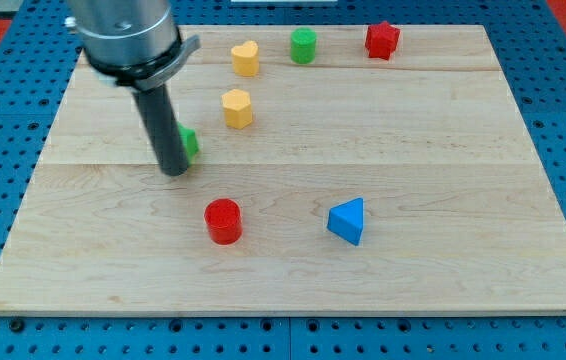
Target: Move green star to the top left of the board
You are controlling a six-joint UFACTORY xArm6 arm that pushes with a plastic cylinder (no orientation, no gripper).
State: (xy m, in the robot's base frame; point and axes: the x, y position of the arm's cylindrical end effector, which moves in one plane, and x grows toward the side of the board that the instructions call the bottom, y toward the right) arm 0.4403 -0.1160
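The green star point(190, 143) lies on the left part of the wooden board point(293, 260), mostly hidden behind my rod; only its right edge shows. My tip point(174, 171) rests on the board just at the star's lower left, touching or nearly touching it. The board's top left corner is above and to the left, partly covered by the arm's body.
A yellow hexagon block point(237, 107) sits just up and right of the star. A yellow heart point(246, 58), a green cylinder point(304, 45) and a red star point(382, 40) line the top. A red cylinder point(223, 220) and a blue triangle point(347, 221) lie lower.
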